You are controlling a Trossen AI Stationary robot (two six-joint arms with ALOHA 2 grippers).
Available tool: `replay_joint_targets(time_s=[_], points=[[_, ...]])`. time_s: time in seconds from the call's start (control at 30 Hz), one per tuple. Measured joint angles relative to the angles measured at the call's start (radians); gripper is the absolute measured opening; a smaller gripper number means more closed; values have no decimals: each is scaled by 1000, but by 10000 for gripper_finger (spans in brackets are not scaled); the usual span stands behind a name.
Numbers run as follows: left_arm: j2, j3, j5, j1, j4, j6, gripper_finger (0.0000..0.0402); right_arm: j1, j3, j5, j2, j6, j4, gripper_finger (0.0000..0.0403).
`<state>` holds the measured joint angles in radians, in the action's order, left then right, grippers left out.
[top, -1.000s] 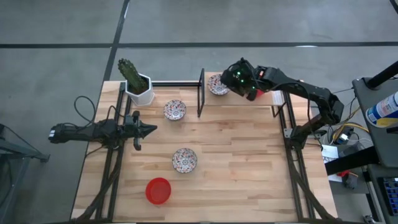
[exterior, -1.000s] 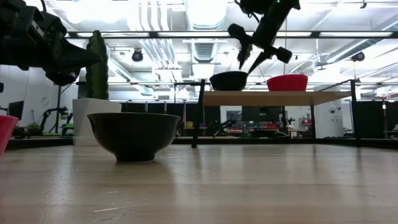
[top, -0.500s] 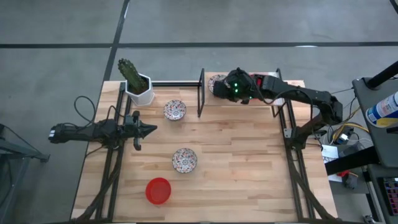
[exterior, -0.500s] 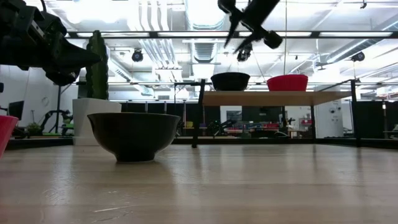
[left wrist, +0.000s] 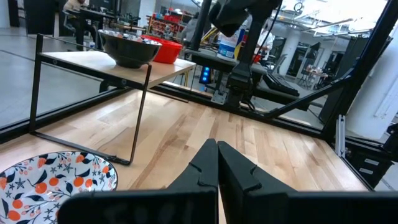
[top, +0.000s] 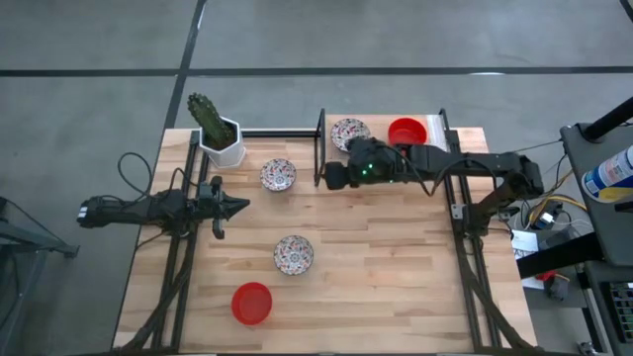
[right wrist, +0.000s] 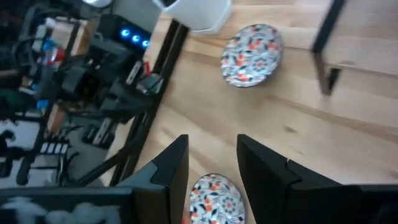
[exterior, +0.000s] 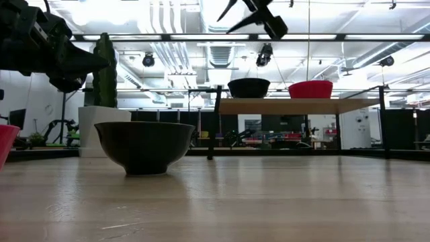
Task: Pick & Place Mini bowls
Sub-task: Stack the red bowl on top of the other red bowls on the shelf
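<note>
Two mini bowls stand on the raised shelf (top: 435,138) at the table's back: a floral one (top: 349,132) and a red one (top: 406,132). On the table itself are two more floral bowls (top: 278,175) (top: 294,254) and a red bowl (top: 252,303) near the front. My right gripper (top: 331,175) hangs open and holds nothing, high in front of the shelf's left end and slanting down; its wrist view shows both table floral bowls (right wrist: 252,46) (right wrist: 214,196). My left gripper (top: 237,205) waits shut at the table's left.
A white pot with a green cactus (top: 220,133) stands at the back left corner. The shelf's dark frame post (top: 319,148) is right beside my right gripper. Bare wood lies at the table's middle and right.
My right gripper has drawn away from the floral bowl on the shelf, rising and swinging toward the table's left and near side, past the shelf's left end. It has rolled and stayed open. The floral bowl has kept its place on the shelf.
</note>
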<state>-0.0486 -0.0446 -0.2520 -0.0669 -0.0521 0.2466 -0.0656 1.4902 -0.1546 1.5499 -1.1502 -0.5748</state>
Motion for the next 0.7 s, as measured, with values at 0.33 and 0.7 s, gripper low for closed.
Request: replay_joint_targets(time_s=[0.33,0.7], points=[[0,0,0,0,0,0,0,125,-3,0,62,28,34,132],[0,1,0,0,8,33,0,238,-4,1,207,-63,279,132]])
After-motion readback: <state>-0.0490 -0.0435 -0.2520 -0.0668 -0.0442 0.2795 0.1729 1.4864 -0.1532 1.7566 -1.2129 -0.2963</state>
